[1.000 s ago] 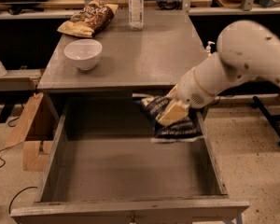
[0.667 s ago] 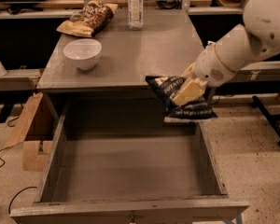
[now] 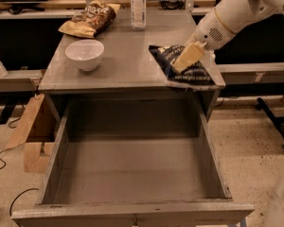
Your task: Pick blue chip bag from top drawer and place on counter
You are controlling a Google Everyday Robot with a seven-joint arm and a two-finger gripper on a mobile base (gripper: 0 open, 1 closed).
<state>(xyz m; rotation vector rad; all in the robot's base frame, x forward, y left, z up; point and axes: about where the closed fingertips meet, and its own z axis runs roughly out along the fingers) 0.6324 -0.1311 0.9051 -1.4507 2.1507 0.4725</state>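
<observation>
Over the near right corner of the desk [image 3: 128, 56], the blue chip bag [image 3: 191, 72] is hanging from the gripper [image 3: 187, 56], its jaws clamping shut across the bag's top to carry it. The top drawer [image 3: 132, 169] below is sitting open; lowering and releasing is looking like the next call.

The gripper [image 3: 180, 65], over the right front corner of the counter [image 3: 128, 60], grips the blue chip bag [image 3: 195, 74]. Its second finger is hidden behind the bag. The lettering is too blurred to read. The arm [image 3: 236, 8] is cut off at the top edge.
</observation>
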